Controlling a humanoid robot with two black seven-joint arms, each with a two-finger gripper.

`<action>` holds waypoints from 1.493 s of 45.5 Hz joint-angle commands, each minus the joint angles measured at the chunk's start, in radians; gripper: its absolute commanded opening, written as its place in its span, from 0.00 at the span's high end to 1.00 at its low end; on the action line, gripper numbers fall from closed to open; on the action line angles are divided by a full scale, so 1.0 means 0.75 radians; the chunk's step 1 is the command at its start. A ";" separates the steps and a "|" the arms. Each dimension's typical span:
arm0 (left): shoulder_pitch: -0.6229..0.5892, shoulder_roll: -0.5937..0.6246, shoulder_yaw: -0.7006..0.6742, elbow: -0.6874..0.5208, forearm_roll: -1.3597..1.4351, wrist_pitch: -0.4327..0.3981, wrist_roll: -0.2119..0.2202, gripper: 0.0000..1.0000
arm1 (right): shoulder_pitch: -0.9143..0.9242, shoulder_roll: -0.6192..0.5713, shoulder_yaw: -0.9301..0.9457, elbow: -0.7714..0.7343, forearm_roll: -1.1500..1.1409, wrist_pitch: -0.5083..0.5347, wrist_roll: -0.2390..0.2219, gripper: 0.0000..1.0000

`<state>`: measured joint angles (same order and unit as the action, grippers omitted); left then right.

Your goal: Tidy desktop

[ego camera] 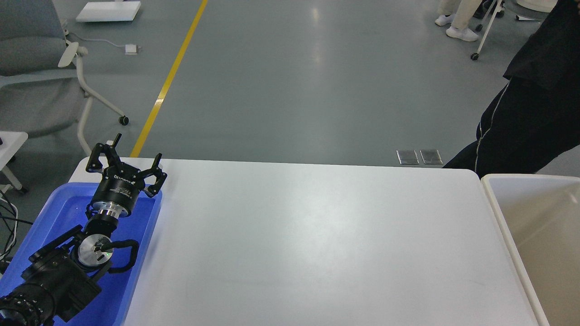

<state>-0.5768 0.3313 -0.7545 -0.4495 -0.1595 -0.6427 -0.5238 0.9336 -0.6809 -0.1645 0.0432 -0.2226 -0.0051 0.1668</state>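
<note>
The desktop (317,235) is a large white tabletop with rounded corners, and nothing lies on its visible surface. My left gripper (127,156) is open and empty. It hovers over the far end of the blue tray (59,213), at the desktop's far left corner. My right gripper is out of view.
A cream-white bin (534,217) stands against the desktop's right edge, its visible inside bare. A person in black clothes (530,127) stands behind the far right corner. A grey office chair (36,68) stands at the far left. Cables hang at the left edge.
</note>
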 commanded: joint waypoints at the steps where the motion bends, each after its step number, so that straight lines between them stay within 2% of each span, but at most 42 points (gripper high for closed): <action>1: 0.000 0.000 0.000 0.000 0.000 0.000 0.001 0.00 | -0.132 0.188 0.019 -0.105 0.082 -0.220 -0.032 1.00; 9: 0.000 0.000 0.000 0.000 0.000 0.000 0.001 0.00 | -0.224 0.272 0.060 -0.105 0.105 -0.308 -0.030 1.00; 23: 0.000 0.000 0.000 0.000 0.000 0.000 0.001 0.00 | -0.375 0.409 0.119 -0.105 0.105 -0.370 -0.024 1.00; 44: 0.000 0.000 0.000 0.000 0.000 0.000 -0.001 0.00 | -0.437 0.495 0.178 -0.094 0.107 -0.370 -0.024 1.00; 45: 0.000 0.000 0.000 0.000 0.000 0.000 -0.001 0.00 | -0.437 0.495 0.180 -0.096 0.107 -0.370 -0.022 0.97; 48: 0.000 0.000 0.000 0.000 0.000 0.000 -0.001 0.00 | -0.435 0.495 0.178 -0.099 0.105 -0.372 -0.022 0.76; 53: 0.000 0.000 0.000 0.000 0.000 0.000 0.001 0.00 | -0.425 0.495 0.176 -0.103 0.105 -0.374 -0.022 0.25; 56: 0.000 0.000 0.000 0.000 0.000 0.000 0.001 0.00 | -0.421 0.493 0.176 -0.099 0.105 -0.372 -0.022 0.04; 68: 0.000 0.000 0.000 0.000 0.000 0.000 0.001 0.00 | -0.425 0.495 0.154 -0.058 0.092 -0.353 -0.024 0.01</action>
<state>-0.5767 0.3313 -0.7548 -0.4495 -0.1596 -0.6427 -0.5241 0.6172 -0.3121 -0.0426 -0.0199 -0.1473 -0.2769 0.1501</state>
